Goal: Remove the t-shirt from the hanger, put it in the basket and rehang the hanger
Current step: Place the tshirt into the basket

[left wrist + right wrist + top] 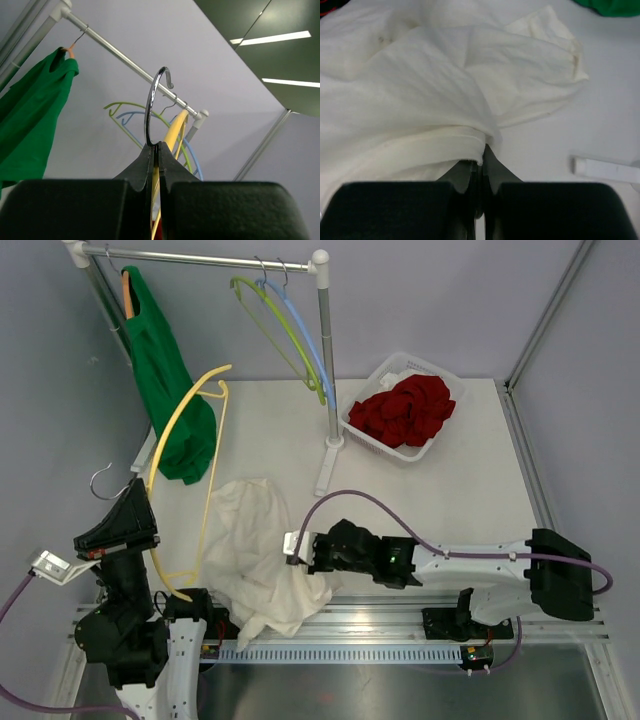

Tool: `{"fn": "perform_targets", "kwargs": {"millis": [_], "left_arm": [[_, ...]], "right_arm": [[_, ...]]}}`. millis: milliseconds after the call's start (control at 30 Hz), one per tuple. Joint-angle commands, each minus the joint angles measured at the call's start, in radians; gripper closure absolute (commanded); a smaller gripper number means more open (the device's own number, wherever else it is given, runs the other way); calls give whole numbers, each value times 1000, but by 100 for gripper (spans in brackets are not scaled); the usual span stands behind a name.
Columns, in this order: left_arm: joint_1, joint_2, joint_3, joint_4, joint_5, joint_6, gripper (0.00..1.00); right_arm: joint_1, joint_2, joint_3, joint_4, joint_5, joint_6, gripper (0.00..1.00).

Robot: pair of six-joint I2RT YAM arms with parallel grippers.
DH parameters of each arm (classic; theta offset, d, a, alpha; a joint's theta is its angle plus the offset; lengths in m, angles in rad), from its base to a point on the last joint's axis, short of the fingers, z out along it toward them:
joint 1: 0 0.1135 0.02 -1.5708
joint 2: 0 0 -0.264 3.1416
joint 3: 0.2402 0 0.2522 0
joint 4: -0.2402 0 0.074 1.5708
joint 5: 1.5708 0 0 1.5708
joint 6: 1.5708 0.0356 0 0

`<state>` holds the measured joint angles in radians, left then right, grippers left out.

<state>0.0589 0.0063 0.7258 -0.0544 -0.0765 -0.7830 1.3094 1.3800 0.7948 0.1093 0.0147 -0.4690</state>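
White t-shirt (pixel 250 540) pinched in the closed right gripper (pixel 481 152); left gripper (pixel 158 149) clamps the yellow hanger (pixel 173 131), with a green shirt (pixel 165 390) hanging just beyond it.

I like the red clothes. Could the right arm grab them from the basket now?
Probably not yet: the right gripper is shut on the white t-shirt. Otherwise nothing blocks its way to the red clothes in the basket.
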Motion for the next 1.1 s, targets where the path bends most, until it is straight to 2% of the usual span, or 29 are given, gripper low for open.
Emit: {"fn": "perform_targets", "kwargs": {"millis": [0, 33, 200, 300, 400, 500, 633, 733, 800, 867, 1000, 1067], "left_arm": [[-5, -167, 17, -42, -9, 33, 100], [-5, -161, 33, -83, 9, 43, 100], [-5, -163, 41, -136, 21, 108, 100], [-5, -164, 40, -159, 29, 132, 100], [-5, -163, 23, -153, 41, 136, 100], [-5, -163, 12, -144, 49, 137, 100], [-5, -163, 15, -147, 49, 143, 100], [-5, -163, 20, -147, 60, 152, 100], [-5, -163, 21, -148, 67, 165, 100], [-5, -164, 23, -153, 69, 166, 100], [-5, -164, 29, -171, 64, 156, 100], [-5, -163, 30, -182, 60, 148, 100]], "right_arm": [[-64, -117, -57, 206, 148, 94, 100], [-71, -171, -98, 248, 227, 107, 100], [-131, -399, -213, 458, 419, 223, 100], [-189, -524, -218, 456, 513, 280, 100], [-232, -503, -67, 307, 589, 288, 100], [-260, -420, 64, 332, 756, 251, 100], [-354, -438, 154, 307, 737, 335, 100], [-403, -418, 351, 126, 709, 441, 100], [-404, -383, 458, 38, 700, 429, 100], [-406, -319, 604, 23, 720, 399, 100], [-424, -198, 838, 50, 739, 313, 100], [-427, -159, 905, 103, 743, 258, 100]]}}
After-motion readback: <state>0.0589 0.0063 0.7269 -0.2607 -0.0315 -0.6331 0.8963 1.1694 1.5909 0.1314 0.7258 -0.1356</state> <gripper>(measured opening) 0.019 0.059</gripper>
